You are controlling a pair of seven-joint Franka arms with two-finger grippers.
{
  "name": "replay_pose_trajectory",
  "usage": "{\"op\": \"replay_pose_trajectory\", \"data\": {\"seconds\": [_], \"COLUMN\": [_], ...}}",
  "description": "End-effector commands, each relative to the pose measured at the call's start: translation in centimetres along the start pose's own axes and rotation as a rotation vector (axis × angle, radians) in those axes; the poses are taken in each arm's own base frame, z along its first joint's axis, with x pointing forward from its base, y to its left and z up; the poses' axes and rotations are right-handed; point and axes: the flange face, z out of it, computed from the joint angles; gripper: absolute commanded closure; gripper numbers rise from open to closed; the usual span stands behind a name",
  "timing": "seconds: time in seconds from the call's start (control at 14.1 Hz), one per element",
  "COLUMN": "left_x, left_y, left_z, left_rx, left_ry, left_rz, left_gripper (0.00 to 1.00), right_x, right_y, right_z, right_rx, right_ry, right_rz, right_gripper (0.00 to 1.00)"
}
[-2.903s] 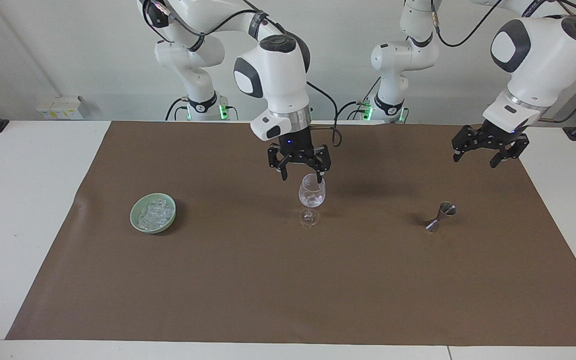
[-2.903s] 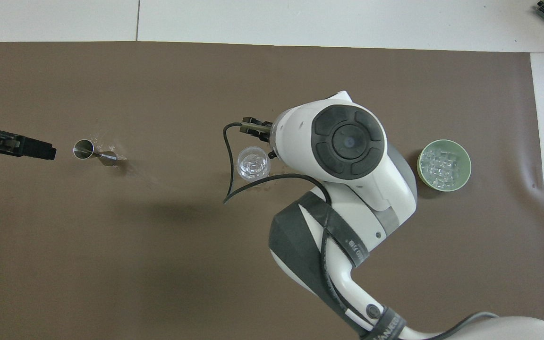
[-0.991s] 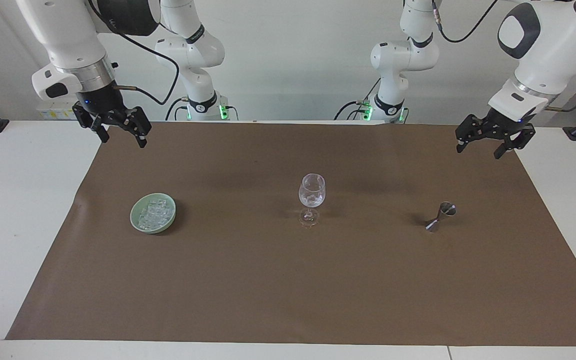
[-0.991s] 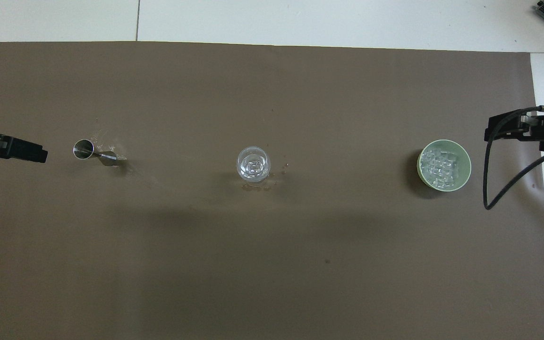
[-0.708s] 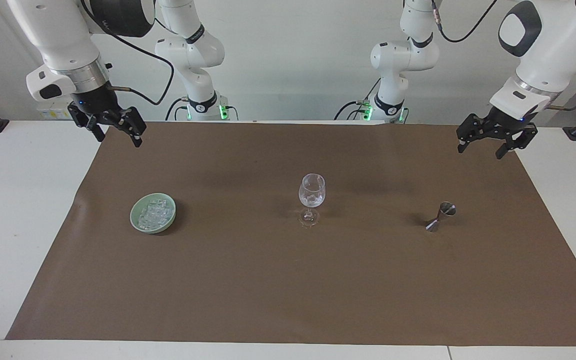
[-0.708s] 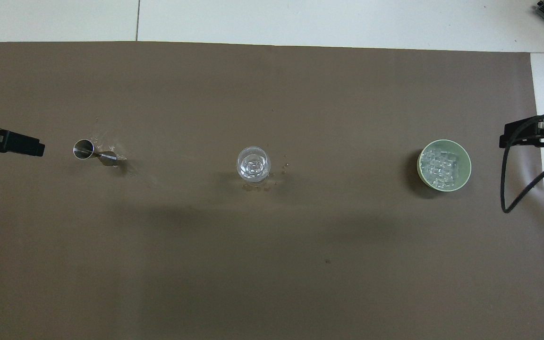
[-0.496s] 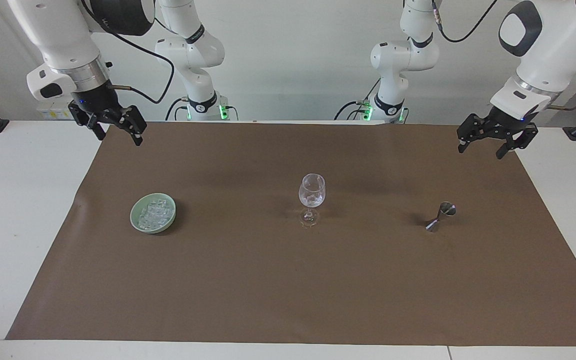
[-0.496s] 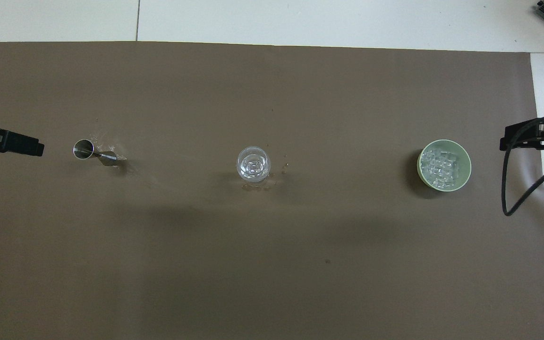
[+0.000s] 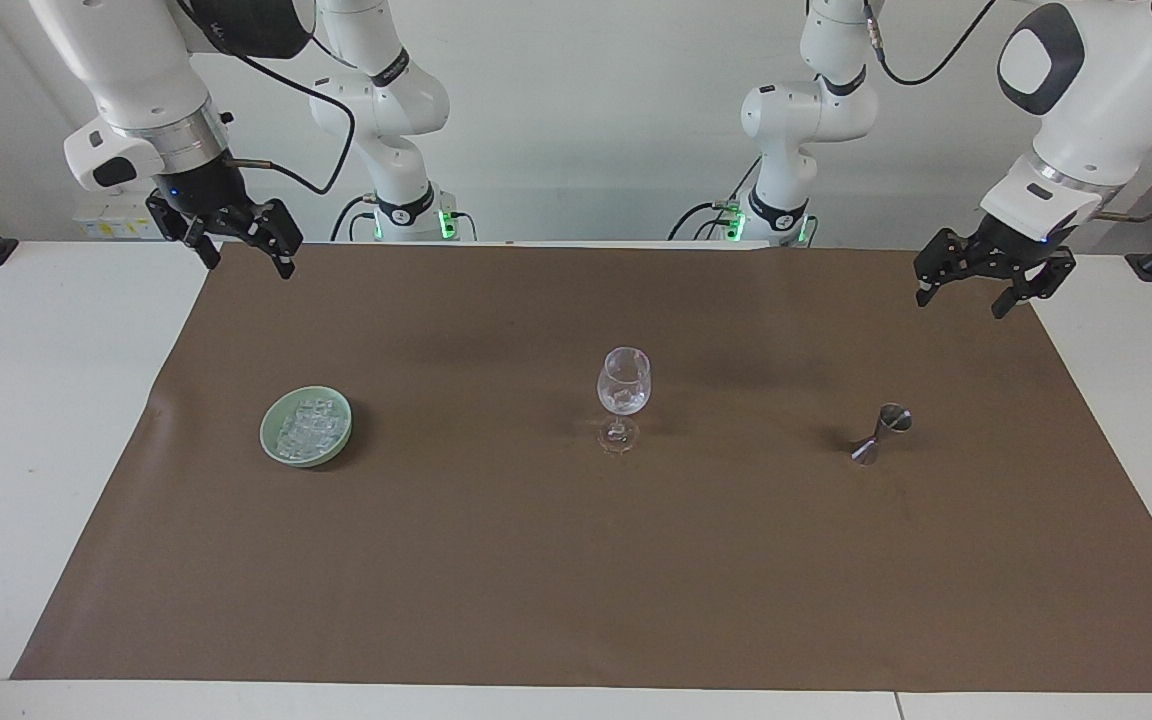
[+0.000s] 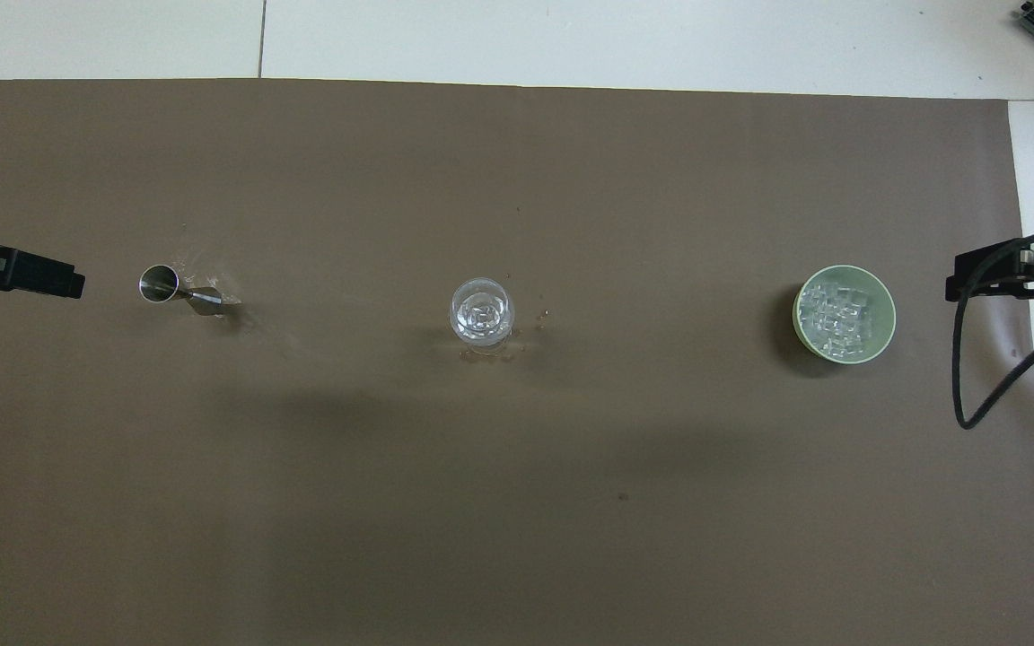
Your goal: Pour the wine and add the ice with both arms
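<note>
A clear wine glass [image 9: 624, 385] stands upright mid-mat, with ice pieces in its bowl [image 10: 481, 311]. Wine itself is out of view. More ice [image 9: 308, 428] is heaped in a pale green bowl [image 10: 885, 309] toward the right arm's end. A small steel jigger [image 9: 881, 432] stands upright toward the left arm's end, with wet specks beside it [image 10: 167, 287]. My right gripper [image 9: 248, 264] hangs open and empty over the mat's edge at its own end. Open and empty too, my left gripper [image 9: 961, 304] hangs over the mat's edge at its end.
A brown mat [image 9: 576, 580] covers most of the white table [image 9: 26, 420]. Small drops lie on the mat beside the glass's foot. A black cable [image 10: 975, 377] loops down from the right wrist near the bowl.
The right gripper left its spot over the glass and swung to its own end of the table; in the last second it only drifted slightly. The left arm has barely moved.
</note>
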Motion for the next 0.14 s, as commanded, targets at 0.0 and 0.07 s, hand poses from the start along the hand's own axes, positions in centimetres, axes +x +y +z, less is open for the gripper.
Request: {"op": "replay_pose_trajectory", "data": {"seconds": [0.0, 0.07], "left_x": [-0.31, -0.43], "left_y": [0.17, 0.18], "left_z": [0.22, 0.48], "left_rx": [0.014, 0.013], "left_ry": [-0.006, -0.01], "left_rz": [0.001, 0.001], "left_gripper": [0.0, 0.0], "right_x": [-0.7, -0.9], "right_y": [0.06, 0.06], "right_z": [-0.09, -0.13], "right_rx": [0.033, 0.037], "right_ry": [-0.017, -0.017], "right_rz": [-0.021, -0.023], "right_gripper": [0.0, 0.0]}}
